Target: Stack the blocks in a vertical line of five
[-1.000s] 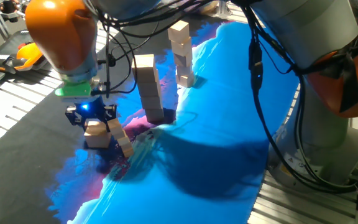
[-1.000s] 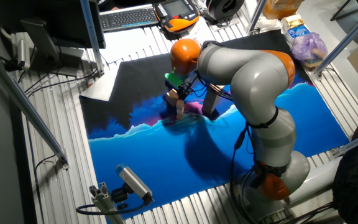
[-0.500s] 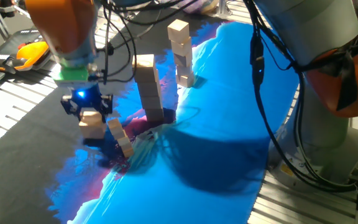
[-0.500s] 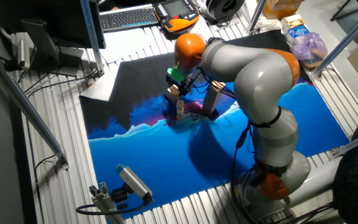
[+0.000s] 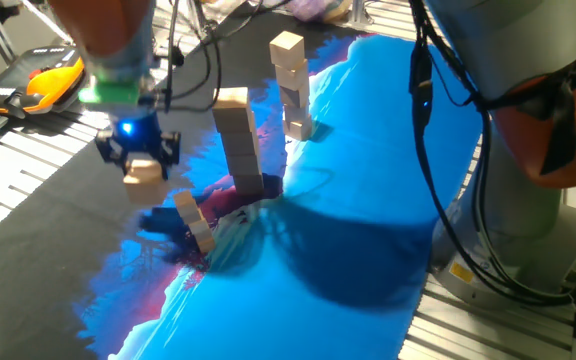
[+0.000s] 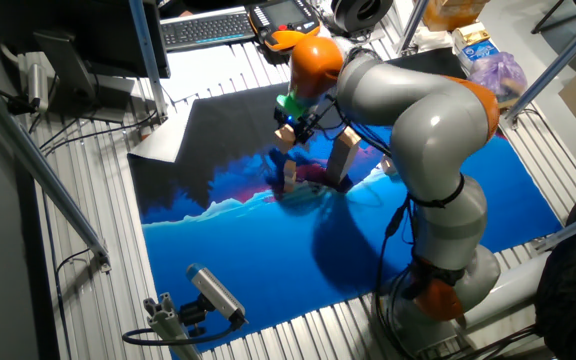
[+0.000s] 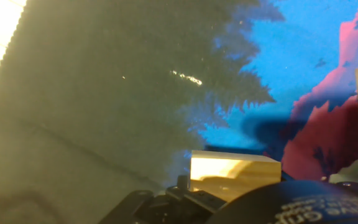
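In one fixed view, the claw (image 5: 140, 160) was clenched on a block (image 5: 142, 170), held above the surface (image 5: 348, 290). A near stack (image 5: 238, 140) and a far stack (image 5: 291, 85) stood right of it; a short stack of small blocks stood below.

The other fixed view showed the same.

The hand view showed the block (image 7: 234, 175) in the claw. Judged incomplete; no containers were visible.
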